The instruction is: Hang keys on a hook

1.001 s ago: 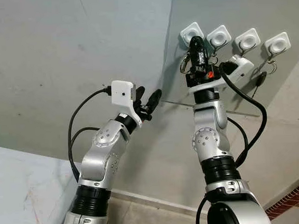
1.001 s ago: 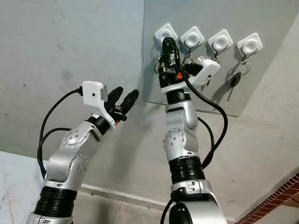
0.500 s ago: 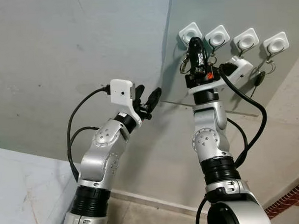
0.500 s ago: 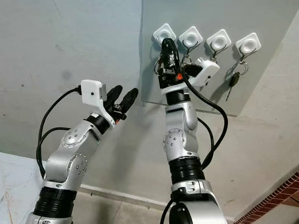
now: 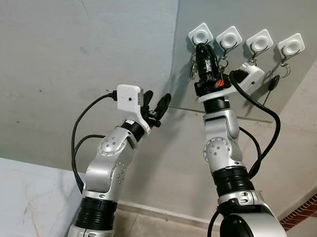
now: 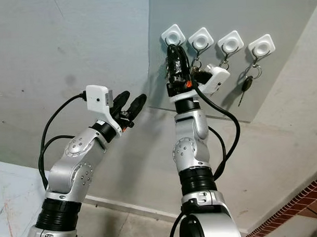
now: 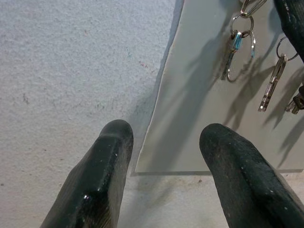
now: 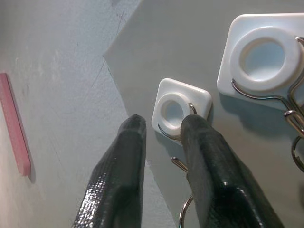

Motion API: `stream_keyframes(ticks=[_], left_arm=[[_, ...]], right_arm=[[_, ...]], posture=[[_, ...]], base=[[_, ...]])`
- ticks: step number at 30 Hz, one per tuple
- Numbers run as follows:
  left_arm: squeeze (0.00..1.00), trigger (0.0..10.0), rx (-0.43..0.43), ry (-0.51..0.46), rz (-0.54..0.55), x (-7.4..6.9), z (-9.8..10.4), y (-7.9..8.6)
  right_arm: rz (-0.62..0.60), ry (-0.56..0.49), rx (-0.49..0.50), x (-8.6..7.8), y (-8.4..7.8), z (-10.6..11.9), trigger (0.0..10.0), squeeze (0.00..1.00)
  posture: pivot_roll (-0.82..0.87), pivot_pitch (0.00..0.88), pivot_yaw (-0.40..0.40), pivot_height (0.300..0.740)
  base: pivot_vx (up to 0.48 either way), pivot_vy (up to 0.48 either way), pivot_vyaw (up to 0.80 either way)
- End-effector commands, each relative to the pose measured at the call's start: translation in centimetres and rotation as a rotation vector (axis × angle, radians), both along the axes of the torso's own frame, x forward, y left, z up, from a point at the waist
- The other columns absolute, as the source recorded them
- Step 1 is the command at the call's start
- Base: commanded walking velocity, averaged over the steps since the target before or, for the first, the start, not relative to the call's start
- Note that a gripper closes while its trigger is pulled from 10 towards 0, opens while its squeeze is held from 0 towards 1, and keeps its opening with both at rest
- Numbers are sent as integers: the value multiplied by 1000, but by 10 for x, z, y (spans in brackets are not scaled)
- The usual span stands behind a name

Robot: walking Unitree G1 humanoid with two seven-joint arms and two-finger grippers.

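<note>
A grey board [image 5: 232, 6] on the wall carries several white square hooks. My right gripper [image 5: 200, 48] is raised to the leftmost hook [image 8: 180, 111], its fingertips just beneath the wire. The keys [image 5: 193, 70] dangle on a metal ring beside the gripper, under that hook. In the right wrist view the ring [image 8: 184, 216] shows beside the right-hand finger, and the two fingers stand apart. Whether the ring's clip is over the hook wire I cannot tell. My left gripper [image 5: 159, 96] is open and empty, held up left of the board's edge.
The other hooks [image 5: 259, 42] to the right hold key rings, one with a black key [image 5: 274, 82]. My right wrist camera [image 5: 249, 73] and its cable sit close to those keys. Bare wall lies left of the board. A brick edge [image 5: 307, 212] shows low right.
My right gripper has stayed nearly in place under the leftmost hook, the keys still beside it. The left arm has stayed put.
</note>
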State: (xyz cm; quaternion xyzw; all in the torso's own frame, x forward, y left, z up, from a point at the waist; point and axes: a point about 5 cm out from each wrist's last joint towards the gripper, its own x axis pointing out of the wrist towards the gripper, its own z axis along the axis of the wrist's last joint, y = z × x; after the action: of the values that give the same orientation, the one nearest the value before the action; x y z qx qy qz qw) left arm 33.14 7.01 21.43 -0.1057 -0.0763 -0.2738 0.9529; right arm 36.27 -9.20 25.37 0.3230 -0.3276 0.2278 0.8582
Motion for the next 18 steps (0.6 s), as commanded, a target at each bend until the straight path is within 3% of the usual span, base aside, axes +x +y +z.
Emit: stream_keyframes(ticks=[1, 8, 11, 13, 18], left_arm=[[0, 10000, -9, -10, 3, -2, 3, 1], [0, 10000, -5, -7, 6, -1, 2, 1], [0, 10000, 2, -8, 9, -1, 1, 1], [0, 10000, 11, -6, 11, -1, -2, 1], [0, 10000, 27, -2, 14, -1, -6, 1]], right_arm=[[28, -24, 50, -3, 7, 5, 10000, 1000], [35, -74, 10, -7, 7, 13, 10000, 1000], [30, -95, -50, -10, 8, 11, 10000, 1000], [36, -111, -162, -18, 11, 2, 10000, 1000], [48, -101, -224, -25, 12, -11, 10000, 1000]], posture=[[-10, 21, -32, 740], [-12, 19, -30, 740], [-13, 19, -29, 740], [-17, 18, -26, 740], [-18, 14, -26, 740]], base=[[0, 0, 0], [0, 0, 0], [0, 0, 0], [0, 0, 0], [0, 0, 0]])
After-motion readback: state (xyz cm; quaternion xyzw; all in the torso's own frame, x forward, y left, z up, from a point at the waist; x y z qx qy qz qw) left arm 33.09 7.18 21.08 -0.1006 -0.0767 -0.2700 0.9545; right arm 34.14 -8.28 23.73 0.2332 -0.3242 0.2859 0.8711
